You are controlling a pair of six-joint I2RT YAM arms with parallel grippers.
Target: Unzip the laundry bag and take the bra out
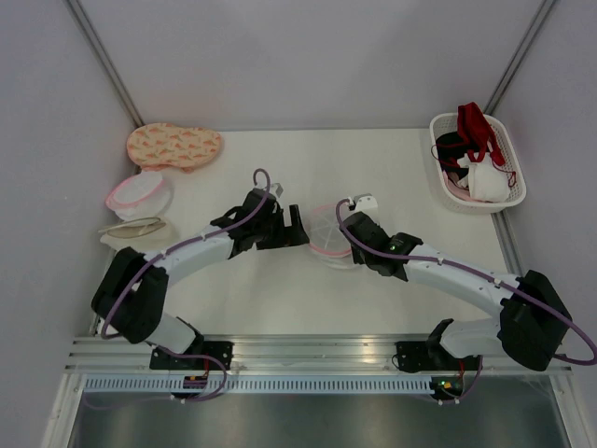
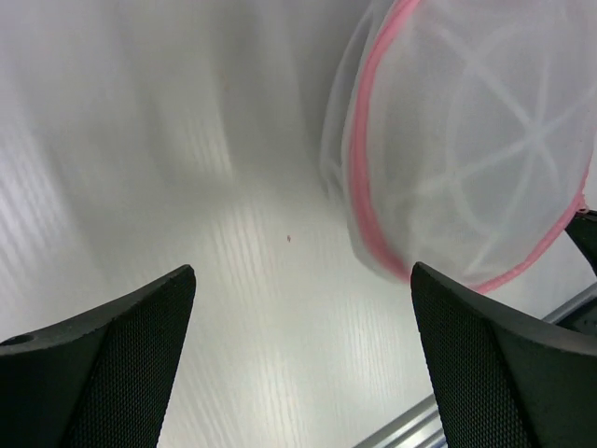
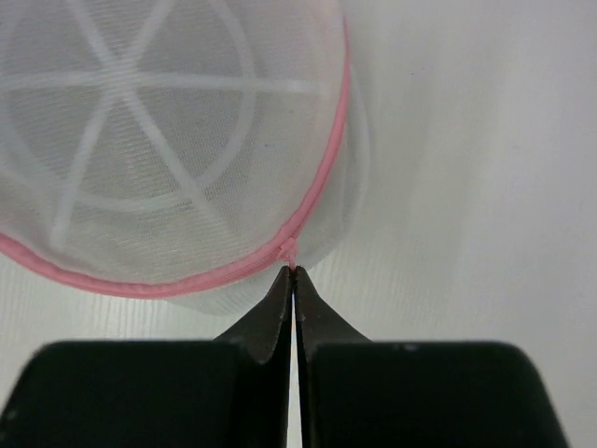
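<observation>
The laundry bag (image 1: 326,235), a small round white mesh dome with a pink zipper rim, sits at the table's middle between both grippers. My right gripper (image 1: 345,245) is at its right edge. In the right wrist view the gripper (image 3: 295,273) is shut on the pink zipper pull at the near rim of the bag (image 3: 168,140). My left gripper (image 1: 298,229) is open and empty just left of the bag. In the left wrist view the gripper (image 2: 303,280) hangs over bare table, the bag (image 2: 476,159) at upper right. The bra does not show; only white ribs show through the mesh.
A white basket (image 1: 511,187) with red, black and white garments stands at the far right. At the far left lie a peach patterned pouch (image 1: 174,146), a fuller pink-rimmed mesh bag (image 1: 140,193) and a beige-rimmed mesh bag (image 1: 135,227). Metal rails (image 1: 308,359) run along the near edge.
</observation>
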